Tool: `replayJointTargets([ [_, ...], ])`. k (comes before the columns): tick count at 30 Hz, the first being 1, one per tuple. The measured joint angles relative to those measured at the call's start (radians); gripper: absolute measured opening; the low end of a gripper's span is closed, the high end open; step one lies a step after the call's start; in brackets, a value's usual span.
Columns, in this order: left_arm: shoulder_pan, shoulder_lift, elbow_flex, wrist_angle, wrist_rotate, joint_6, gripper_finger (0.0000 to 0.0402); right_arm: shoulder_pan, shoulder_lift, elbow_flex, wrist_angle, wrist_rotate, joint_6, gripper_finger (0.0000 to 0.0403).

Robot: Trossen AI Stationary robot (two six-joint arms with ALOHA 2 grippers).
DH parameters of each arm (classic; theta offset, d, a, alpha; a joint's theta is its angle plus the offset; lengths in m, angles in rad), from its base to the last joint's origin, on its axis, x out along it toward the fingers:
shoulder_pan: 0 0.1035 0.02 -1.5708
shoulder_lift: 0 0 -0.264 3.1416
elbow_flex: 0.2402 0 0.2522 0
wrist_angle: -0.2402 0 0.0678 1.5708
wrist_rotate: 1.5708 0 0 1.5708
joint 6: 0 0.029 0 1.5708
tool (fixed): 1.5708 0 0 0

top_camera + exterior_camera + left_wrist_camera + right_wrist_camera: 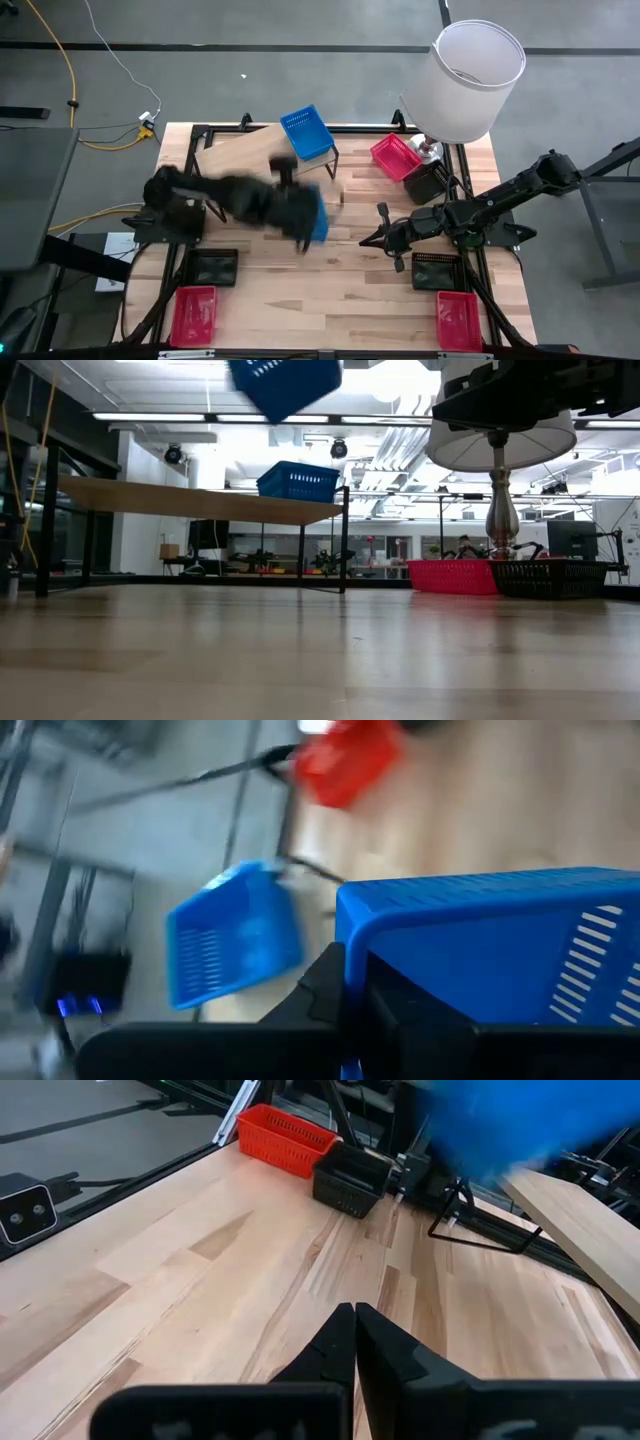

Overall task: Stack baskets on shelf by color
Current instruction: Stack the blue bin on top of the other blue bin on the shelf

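high view, blue basket [316, 215] in left gripper [303, 222]

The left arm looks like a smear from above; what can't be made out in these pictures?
- Left gripper: high view, motion blur hides its fingers around the held blue basket.
- Held blue basket: low view, top edge cuts it off; right wrist view, only a blur.
- Shelf: high view, the arm covers part of it.
- Black basket: high view, the right arm's cable lies against it.

Two dark jointed arms, matte black housings; right pincer [355, 1342] fingers black, tapered, wedge-shaped.
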Motion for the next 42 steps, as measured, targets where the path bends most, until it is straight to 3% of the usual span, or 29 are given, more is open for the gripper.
replayJointTargets([
  [8,0.338,-0.001,0.118,0.076,0.071,-0.002,0.0000,0.000,0.000,0.000,-0.016,-0.003,-0.002,0.0000],
  [15,0.499,0.000,0.119,0.092,0.067,-0.015,0.0000,0.000,0.000,0.000,-0.022,-0.003,-0.002,0.0000],
  [21,0.541,0.000,0.119,0.130,0.045,-0.018,0.0000,0.000,0.000,0.000,-0.031,-0.003,-0.002,0.0000],
  [26,0.553,0.001,0.050,0.160,0.042,-0.011,0.0000,0.000,0.000,0.000,-0.031,-0.003,0.000,0.0000],
  [33,0.564,0.002,-0.020,0.174,0.074,0.016,0.0000,0.000,0.000,0.000,-0.031,-0.003,0.000,0.0000],
  [42,0.564,0.000,-0.020,0.176,0.120,0.088,0.0000,0.000,0.000,0.000,-0.031,-0.002,-0.001,0.0000],
])
